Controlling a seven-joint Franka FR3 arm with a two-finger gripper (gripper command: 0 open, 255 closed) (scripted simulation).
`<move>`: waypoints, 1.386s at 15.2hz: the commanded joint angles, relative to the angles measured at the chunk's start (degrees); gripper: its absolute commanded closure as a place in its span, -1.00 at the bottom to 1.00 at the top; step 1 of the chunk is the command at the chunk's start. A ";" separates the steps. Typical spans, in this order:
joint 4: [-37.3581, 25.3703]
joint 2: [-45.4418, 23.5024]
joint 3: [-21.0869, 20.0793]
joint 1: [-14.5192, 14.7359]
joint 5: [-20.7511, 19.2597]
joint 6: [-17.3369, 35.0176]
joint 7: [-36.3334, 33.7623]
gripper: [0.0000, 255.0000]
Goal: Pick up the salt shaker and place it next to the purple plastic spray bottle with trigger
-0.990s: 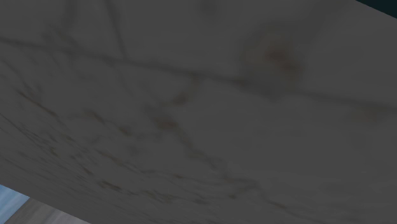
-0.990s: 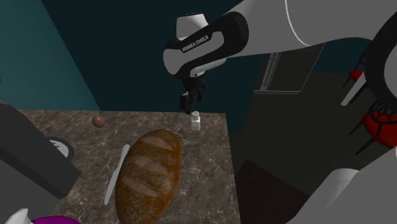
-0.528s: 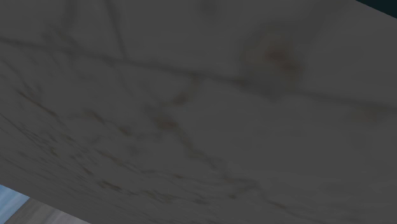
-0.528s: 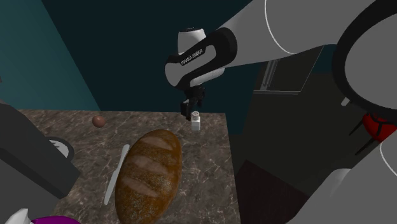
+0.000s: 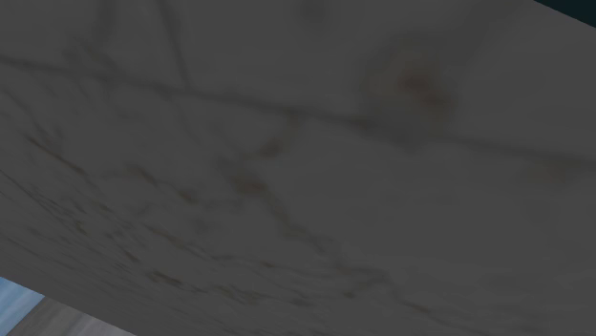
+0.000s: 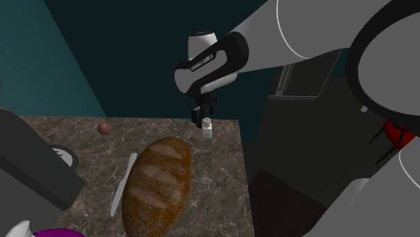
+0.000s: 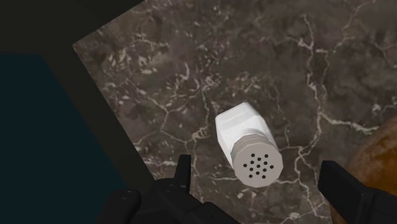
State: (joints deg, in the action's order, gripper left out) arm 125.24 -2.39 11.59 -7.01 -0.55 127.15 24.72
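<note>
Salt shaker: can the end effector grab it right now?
Probably yes. The end effector is open just above the salt shaker, with a finger on each side, and nothing sits between them. The bread loaf lies off to one side.

A home kitchen: a dark, white-veined marble counter (image 6: pixel 222 151) under teal walls (image 6: pixel 40 67) carries a crusty loaf of bread (image 6: pixel 157 178) mid-counter, a pale knife (image 6: pixel 121 182) just beside it, and a white salt shaker (image 6: pixel 207 127) near its far corner.
</note>
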 commanded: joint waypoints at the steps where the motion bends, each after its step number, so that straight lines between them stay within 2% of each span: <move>1: 0.00 0.00 0.00 0.00 0.00 0.00 0.00 1.00; 10: 0.00 0.00 0.00 0.00 0.00 0.01 0.00 1.00; 21: -4.50 3.81 -0.08 0.11 -0.82 -8.24 -0.52 1.00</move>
State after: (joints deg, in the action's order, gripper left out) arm 120.89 0.77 11.53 -6.91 -1.23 119.73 24.28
